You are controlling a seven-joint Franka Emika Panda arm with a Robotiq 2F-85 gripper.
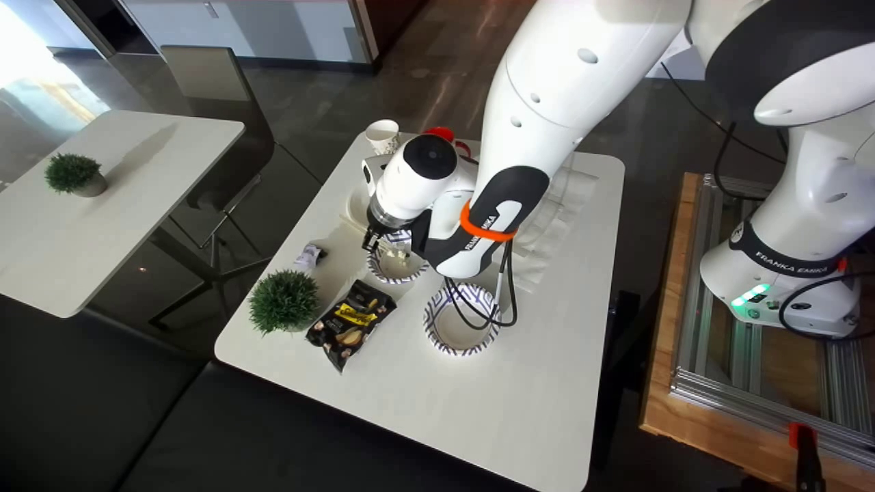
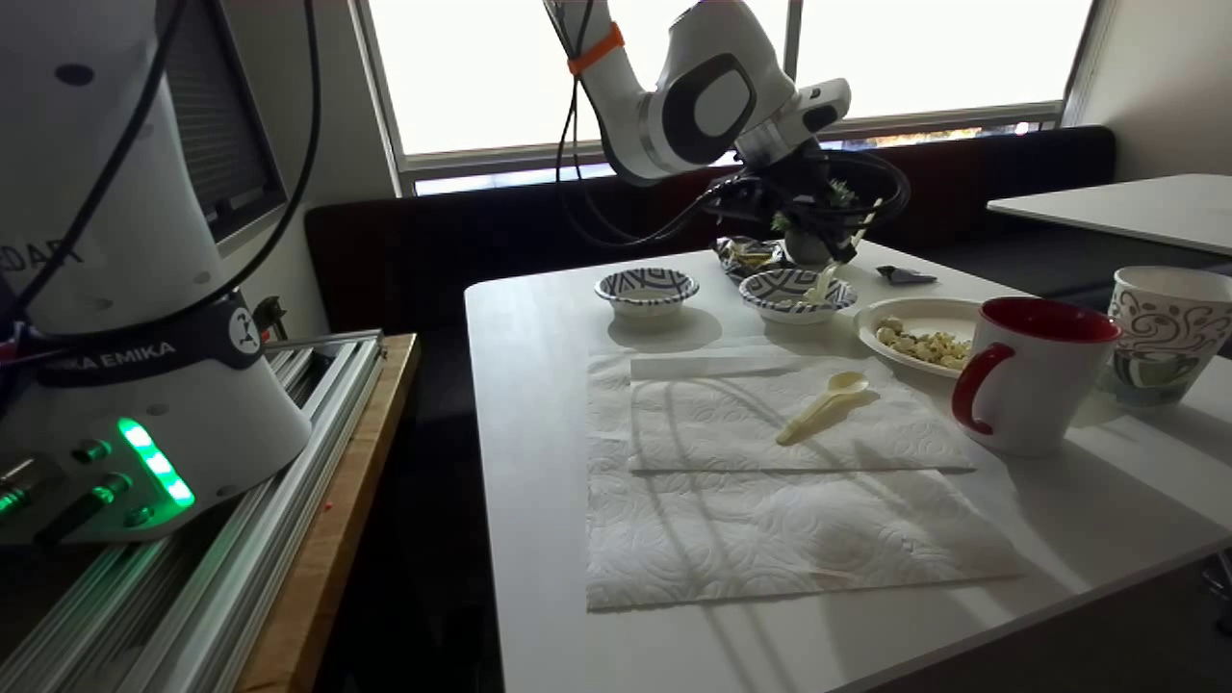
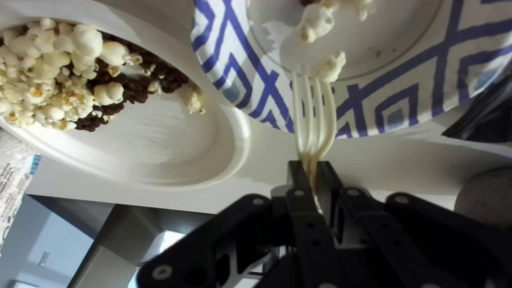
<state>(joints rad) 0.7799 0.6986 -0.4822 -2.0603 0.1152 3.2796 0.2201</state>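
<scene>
Between the fingers [image 3: 297, 180] of the gripper [image 3: 311, 170], a pale fork [image 3: 321, 145] is sitting, and both are pinching it. Just ahead of them, its tines are extending over the rim of a patterned bowl [image 3: 400, 100], where some popcorn [image 3: 318, 22] is lying. Left of them in the wrist view, a plate [image 3: 180, 138] is holding a popcorn heap [image 3: 36, 76] and dark brown bits [image 3: 140, 86]. Well apart from them in an exterior view, a spoon [image 2: 818, 407] is resting on paper towels [image 2: 722, 529].

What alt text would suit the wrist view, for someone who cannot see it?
A black robot gripper holds a pale fork that reaches over a patterned bowl with a few popcorn pieces. At picture left, a white plate holds popcorn and dark brown bits.
</scene>
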